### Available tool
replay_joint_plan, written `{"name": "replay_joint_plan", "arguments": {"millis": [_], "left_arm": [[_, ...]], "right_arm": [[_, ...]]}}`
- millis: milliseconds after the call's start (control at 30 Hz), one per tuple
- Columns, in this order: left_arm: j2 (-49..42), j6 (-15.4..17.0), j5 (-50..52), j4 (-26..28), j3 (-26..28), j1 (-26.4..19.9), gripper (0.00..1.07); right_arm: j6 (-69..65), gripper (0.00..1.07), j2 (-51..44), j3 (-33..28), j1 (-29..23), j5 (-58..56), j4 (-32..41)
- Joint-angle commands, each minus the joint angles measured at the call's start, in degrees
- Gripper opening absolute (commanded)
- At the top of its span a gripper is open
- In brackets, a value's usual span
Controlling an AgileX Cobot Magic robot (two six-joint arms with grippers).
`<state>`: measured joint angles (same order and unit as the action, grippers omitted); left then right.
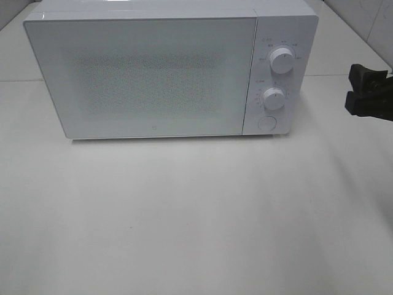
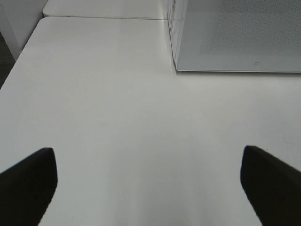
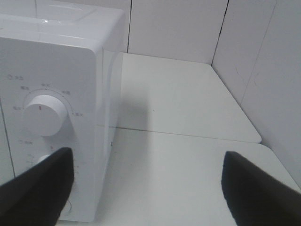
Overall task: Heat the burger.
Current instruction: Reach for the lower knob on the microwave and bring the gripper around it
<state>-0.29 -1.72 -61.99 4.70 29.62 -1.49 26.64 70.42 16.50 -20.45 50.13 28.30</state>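
The burger is not in view in any frame. A white microwave (image 1: 166, 67) stands on the white table with its door shut; the door's frosted glass hides what is inside. Its door corner shows in the left wrist view (image 2: 235, 37) and its control side in the right wrist view (image 3: 51, 117). It has two knobs, an upper one (image 1: 282, 61) and a lower one (image 1: 274, 98), above a round button (image 1: 266, 123). My right gripper (image 1: 368, 92) hovers to the right of the microwave, open and empty (image 3: 148, 188). My left gripper (image 2: 150, 183) is open and empty over bare table, out of the exterior view.
The white table (image 1: 196, 215) stretches in front of the microwave. A tiled wall (image 3: 197, 28) stands behind and to the right. The table's left edge (image 2: 19, 61) shows in the left wrist view.
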Motion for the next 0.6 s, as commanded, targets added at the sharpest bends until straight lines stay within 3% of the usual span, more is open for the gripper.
{"name": "replay_joint_plan", "arguments": {"millis": [33,300,600], "left_arm": [[-0.9,-0.1,0.6,0.5,0.0,-0.1,0.98],[-0.9,-0.1,0.6,0.5,0.0,-0.1,0.98],[-0.9,-0.1,0.6,0.5,0.0,-0.1,0.98]], "right_arm": [[3.3,0.76,-0.2,-0.1,-4.0,3.6,4.0],[4.8,0.76,5.4,-0.1,-12.9,13.2,13.2],[3.6,0.76,13.7,0.1,-19.4,20.6,18.2]]}}
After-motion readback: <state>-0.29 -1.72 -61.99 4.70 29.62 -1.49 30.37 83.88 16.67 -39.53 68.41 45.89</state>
